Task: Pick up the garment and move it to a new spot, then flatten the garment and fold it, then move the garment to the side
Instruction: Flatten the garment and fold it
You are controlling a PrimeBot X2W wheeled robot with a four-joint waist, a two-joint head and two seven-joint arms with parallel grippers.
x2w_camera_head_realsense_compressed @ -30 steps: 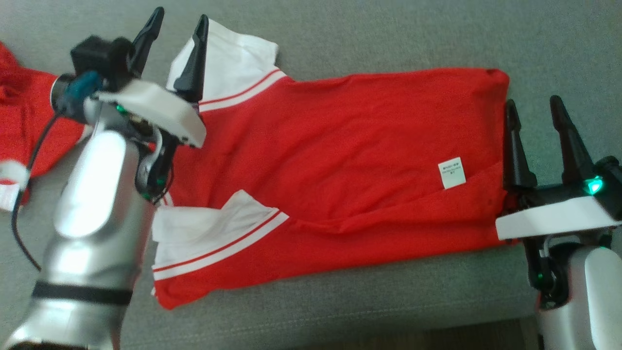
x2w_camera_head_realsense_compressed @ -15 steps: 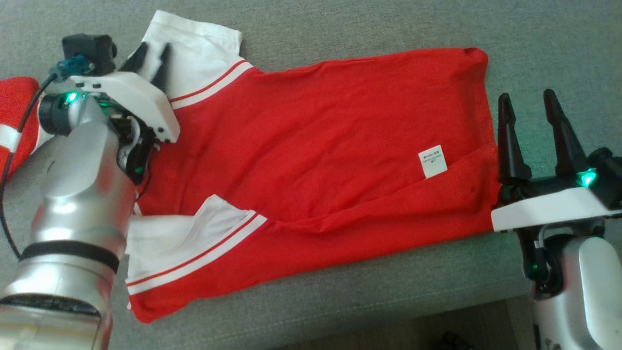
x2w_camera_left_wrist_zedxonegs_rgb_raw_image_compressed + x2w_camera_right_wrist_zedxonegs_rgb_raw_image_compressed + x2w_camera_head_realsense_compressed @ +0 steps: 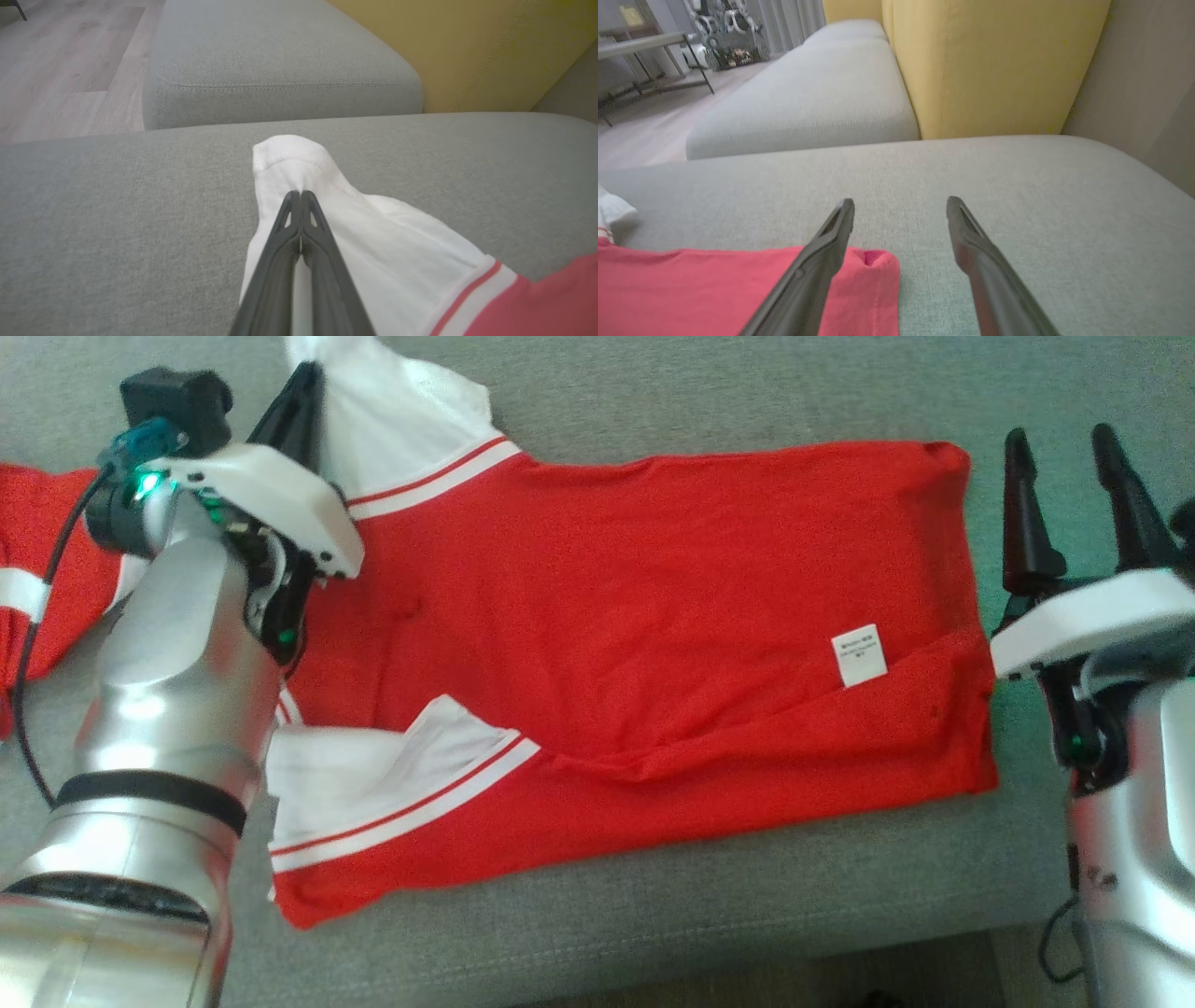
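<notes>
Left gripper (image 3: 299,195), fingers pressed together, pinches the white sleeve (image 3: 289,158) of the garment (image 3: 653,616). The garment, red with a white label (image 3: 861,655), lies flat on the grey sofa (image 3: 747,392). Right gripper (image 3: 1060,439), fingers spread, stands just beside the hem. A yellow backrest (image 3: 994,60) rises behind.
</notes>
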